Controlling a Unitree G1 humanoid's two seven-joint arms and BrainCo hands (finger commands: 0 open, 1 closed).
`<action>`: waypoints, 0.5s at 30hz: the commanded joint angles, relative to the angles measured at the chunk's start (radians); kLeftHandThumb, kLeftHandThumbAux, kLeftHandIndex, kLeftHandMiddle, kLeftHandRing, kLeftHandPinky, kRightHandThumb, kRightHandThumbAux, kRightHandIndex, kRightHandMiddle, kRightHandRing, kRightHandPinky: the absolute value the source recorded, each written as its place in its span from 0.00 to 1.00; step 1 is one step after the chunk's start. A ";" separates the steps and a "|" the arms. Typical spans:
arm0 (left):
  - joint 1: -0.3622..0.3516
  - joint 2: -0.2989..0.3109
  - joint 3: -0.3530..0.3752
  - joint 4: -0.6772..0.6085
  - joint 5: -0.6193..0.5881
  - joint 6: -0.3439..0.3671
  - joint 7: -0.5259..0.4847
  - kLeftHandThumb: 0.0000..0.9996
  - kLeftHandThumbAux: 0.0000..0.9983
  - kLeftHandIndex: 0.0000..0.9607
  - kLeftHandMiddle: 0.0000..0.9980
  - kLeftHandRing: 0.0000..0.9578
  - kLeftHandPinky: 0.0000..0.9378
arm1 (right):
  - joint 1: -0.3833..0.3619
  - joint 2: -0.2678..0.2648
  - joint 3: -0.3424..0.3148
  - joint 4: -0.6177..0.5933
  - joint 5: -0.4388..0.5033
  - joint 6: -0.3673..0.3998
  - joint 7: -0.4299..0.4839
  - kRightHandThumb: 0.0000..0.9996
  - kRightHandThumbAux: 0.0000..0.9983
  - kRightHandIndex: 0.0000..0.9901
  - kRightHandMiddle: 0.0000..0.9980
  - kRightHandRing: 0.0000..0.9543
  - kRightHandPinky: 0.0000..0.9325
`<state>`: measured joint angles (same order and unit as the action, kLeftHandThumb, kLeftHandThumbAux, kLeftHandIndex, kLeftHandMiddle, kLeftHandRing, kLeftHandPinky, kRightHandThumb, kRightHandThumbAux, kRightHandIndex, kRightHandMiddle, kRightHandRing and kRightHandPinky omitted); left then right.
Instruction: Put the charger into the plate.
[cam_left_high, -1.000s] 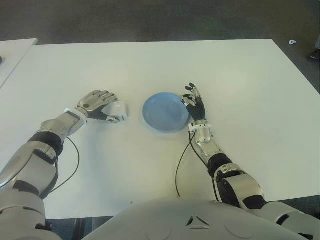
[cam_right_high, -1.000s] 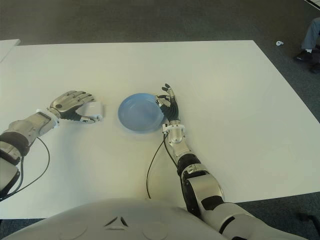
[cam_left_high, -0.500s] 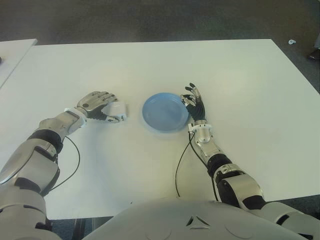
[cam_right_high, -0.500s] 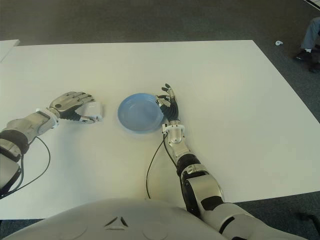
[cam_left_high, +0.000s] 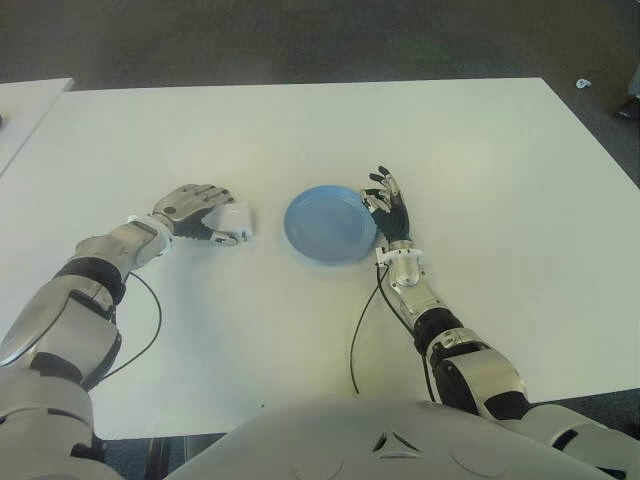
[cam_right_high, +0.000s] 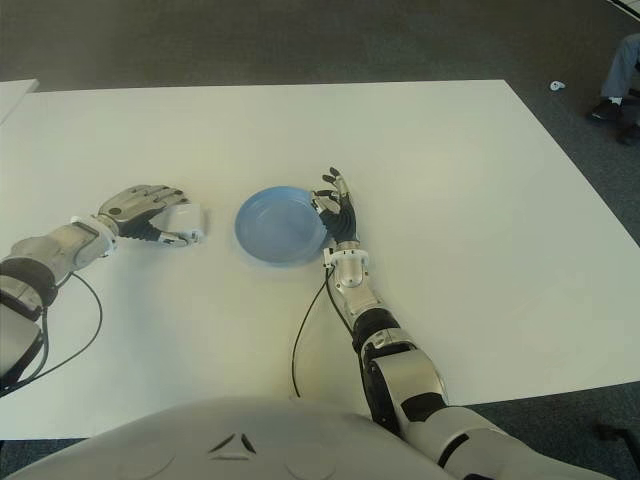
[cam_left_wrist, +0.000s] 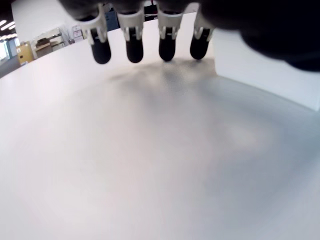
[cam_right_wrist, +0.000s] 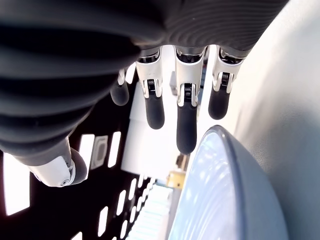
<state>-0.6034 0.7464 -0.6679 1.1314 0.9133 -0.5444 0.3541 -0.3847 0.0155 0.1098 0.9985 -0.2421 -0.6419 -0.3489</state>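
Note:
The white charger (cam_left_high: 236, 219) stands on the white table (cam_left_high: 300, 130), a short way left of the blue plate (cam_left_high: 329, 223). My left hand (cam_left_high: 200, 208) is open around the charger, fingers along its far side and the thumb against its near side. In the left wrist view the charger (cam_left_wrist: 270, 75) shows under the thumb, beside the four fingertips (cam_left_wrist: 134, 47). My right hand (cam_left_high: 388, 204) is upright against the plate's right rim (cam_right_wrist: 235, 165), its fingers relaxed and holding nothing.
A black cable (cam_left_high: 362, 330) runs from my right wrist toward my body, and another (cam_left_high: 150, 320) loops from my left arm. A second white table (cam_left_high: 25, 105) stands at the far left. A person's shoe (cam_right_high: 608, 108) shows at the far right on the floor.
My left hand and the charger have stayed in place on the table. The right hand and plate have not moved.

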 joint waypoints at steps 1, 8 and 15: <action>0.018 -0.030 0.042 0.016 -0.067 -0.020 -0.066 0.55 0.32 0.26 0.45 0.46 0.48 | 0.108 0.015 0.007 0.076 -0.004 0.080 0.004 0.00 0.53 0.00 0.20 0.30 0.19; 0.039 -0.057 0.103 0.005 -0.147 0.033 -0.099 0.72 0.67 0.45 0.74 0.78 0.83 | 0.105 0.019 0.001 0.080 0.001 0.088 0.004 0.00 0.52 0.00 0.20 0.30 0.19; 0.093 -0.074 0.157 -0.100 -0.212 0.088 -0.156 0.74 0.69 0.46 0.83 0.86 0.90 | 0.097 0.023 -0.012 0.094 0.011 0.087 0.001 0.00 0.50 0.00 0.20 0.32 0.23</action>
<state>-0.5600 0.6897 -0.5184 1.0456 0.7150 -0.4779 0.2436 -0.3883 0.0261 0.1003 1.0051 -0.2365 -0.6394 -0.3512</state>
